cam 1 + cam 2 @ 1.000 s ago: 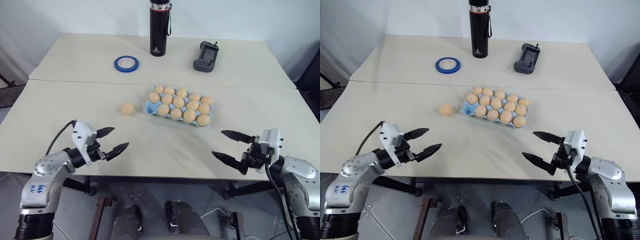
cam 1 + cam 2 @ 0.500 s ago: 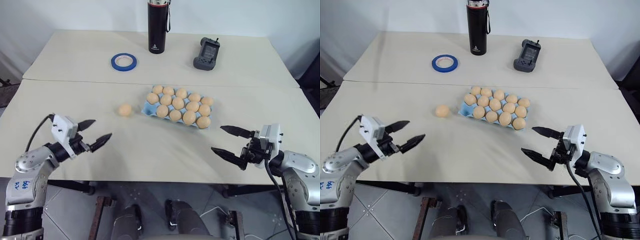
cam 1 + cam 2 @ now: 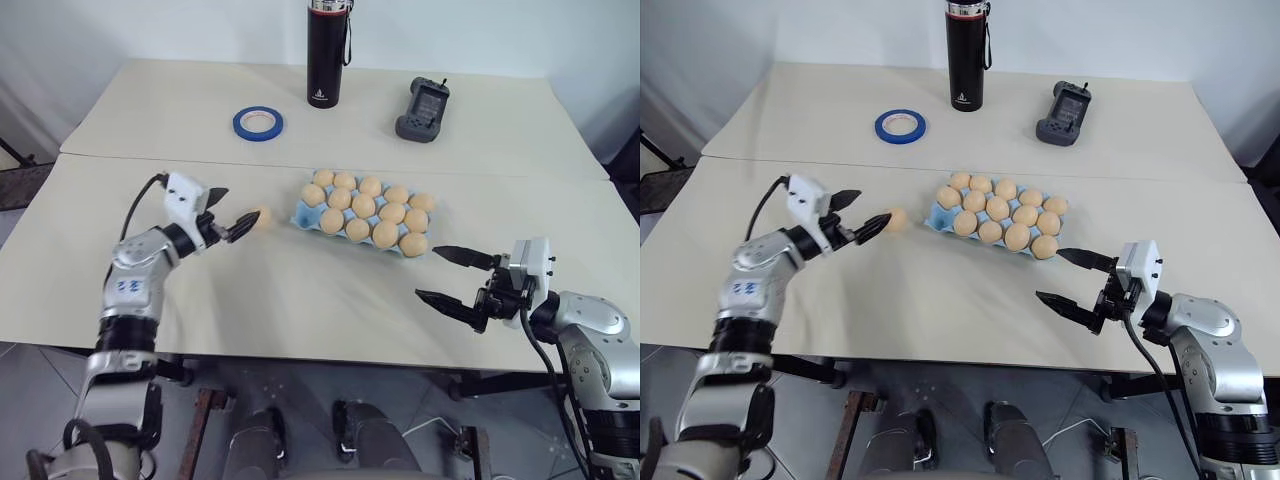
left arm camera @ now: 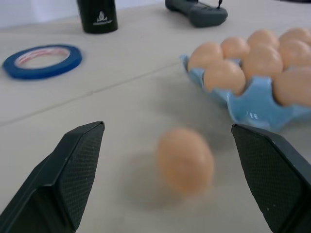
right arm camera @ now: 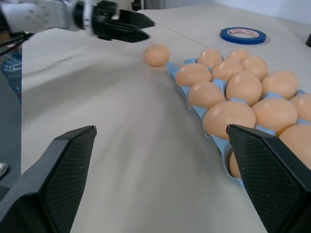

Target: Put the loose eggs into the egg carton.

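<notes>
The left gripper (image 3: 233, 210) has reached forward and inward across the desk (image 3: 300, 290) since a second ago: then it hung near the desk's near left edge, well apart from the loose egg (image 3: 261, 217), and now its jaws stand wide open right at that egg, the tips level with its left side. In the left wrist view the egg (image 4: 185, 159) lies on the desk between the two open fingers (image 4: 77, 160), not yet touched by either. The egg itself has not moved; it lies just left of the egg carton (image 3: 303, 213), close to but apart from its left end.

The carton sits in the middle of the desk, turned slightly so that its right end lies nearer, and its cups hold tan-orange eggs in three rows; its blue corner at the left end shows bare.

The right gripper (image 3: 456, 277) has stayed about where it was, hovering over the near right part of the desk, near the carton's right end, its jaws spread wide and gripping nothing.

On the far part of the desk stand a blue tape roll (image 3: 258, 124) to the left, a black bottle (image 3: 325, 52) in the middle and a dark handheld controller (image 3: 422, 109) to the right, all unchanged.
</notes>
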`<state>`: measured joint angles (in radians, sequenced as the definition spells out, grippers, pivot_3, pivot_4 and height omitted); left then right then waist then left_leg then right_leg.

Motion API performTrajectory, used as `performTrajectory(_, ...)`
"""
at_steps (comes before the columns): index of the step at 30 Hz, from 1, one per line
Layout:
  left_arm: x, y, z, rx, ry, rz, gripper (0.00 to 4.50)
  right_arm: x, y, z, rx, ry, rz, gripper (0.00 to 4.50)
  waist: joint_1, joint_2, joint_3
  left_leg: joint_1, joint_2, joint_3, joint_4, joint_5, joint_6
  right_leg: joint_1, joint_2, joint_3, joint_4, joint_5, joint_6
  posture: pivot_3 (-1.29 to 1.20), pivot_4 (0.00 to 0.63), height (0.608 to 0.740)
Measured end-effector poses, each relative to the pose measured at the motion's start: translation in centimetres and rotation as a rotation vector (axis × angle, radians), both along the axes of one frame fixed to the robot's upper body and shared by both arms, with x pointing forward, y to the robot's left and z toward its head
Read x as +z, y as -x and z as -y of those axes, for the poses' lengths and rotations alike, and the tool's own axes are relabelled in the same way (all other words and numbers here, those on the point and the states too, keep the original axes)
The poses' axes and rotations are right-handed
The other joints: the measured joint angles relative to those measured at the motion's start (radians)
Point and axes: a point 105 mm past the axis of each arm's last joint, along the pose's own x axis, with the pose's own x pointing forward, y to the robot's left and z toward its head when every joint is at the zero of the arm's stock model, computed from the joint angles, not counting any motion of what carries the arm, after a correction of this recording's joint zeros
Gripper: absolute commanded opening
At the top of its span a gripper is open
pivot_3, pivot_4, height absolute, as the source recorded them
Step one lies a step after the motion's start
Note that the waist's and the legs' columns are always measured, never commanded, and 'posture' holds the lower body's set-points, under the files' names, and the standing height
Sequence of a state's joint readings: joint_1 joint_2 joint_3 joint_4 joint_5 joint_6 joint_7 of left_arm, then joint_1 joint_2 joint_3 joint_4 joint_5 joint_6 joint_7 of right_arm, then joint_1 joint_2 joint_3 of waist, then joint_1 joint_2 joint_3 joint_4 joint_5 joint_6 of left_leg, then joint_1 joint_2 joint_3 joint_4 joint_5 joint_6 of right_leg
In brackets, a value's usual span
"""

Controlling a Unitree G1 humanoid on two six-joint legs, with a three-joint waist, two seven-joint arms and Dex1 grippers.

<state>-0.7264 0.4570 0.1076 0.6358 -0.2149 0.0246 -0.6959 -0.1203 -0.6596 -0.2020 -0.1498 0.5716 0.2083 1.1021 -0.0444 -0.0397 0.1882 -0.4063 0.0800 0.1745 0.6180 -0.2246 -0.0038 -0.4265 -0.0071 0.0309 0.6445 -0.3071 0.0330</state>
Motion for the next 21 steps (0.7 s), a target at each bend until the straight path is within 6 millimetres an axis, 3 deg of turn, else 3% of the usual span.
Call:
performTrajectory(8,-3.1,-1.4,0.6,-0.004,-0.025,-0.106,4.48,-0.3,0.2,0.0,-0.023,0.001,-0.018,4.5,-0.01,0.0,0.0,0.0,0.0,0.001,0.001,0.002,0.003,-0.001,0.001,0.0,0.003,0.0,0.001,0.0,0.15,0.74)
performTrajectory(16,-4.0,-1.6,0.8,-0.005,-0.024,-0.147,2.0,-0.4,0.3,-0.1,-0.039,0.004,-0.02,4.5,-0.009,0.0,0.0,0.0,0.0,0.001,0.006,0.0,-0.001,-0.001,0.0,0.0,0.007,0.0,0.001,0.0,0.15,0.74)
performTrajectory(18,-3.8,-1.7,0.9,-0.007,-0.025,-0.137,1.69,-0.5,0.3,0.0,-0.045,0.003,-0.028,4.5,-0.009,-0.001,0.0,0.0,0.0,0.0,0.007,-0.001,-0.001,-0.001,0.0,0.0,0.009,0.0,0.001,0.0,0.15,0.74)
performTrajectory(21,-3.5,-1.7,1.0,-0.012,-0.031,-0.116,1.59,-0.6,0.3,0.1,-0.051,0.002,-0.031,4.5,-0.011,-0.001,0.0,0.0,0.0,0.0,0.009,-0.001,0.0,-0.001,0.0,0.0,0.01,0.0,0.001,0.0,0.15,0.74)
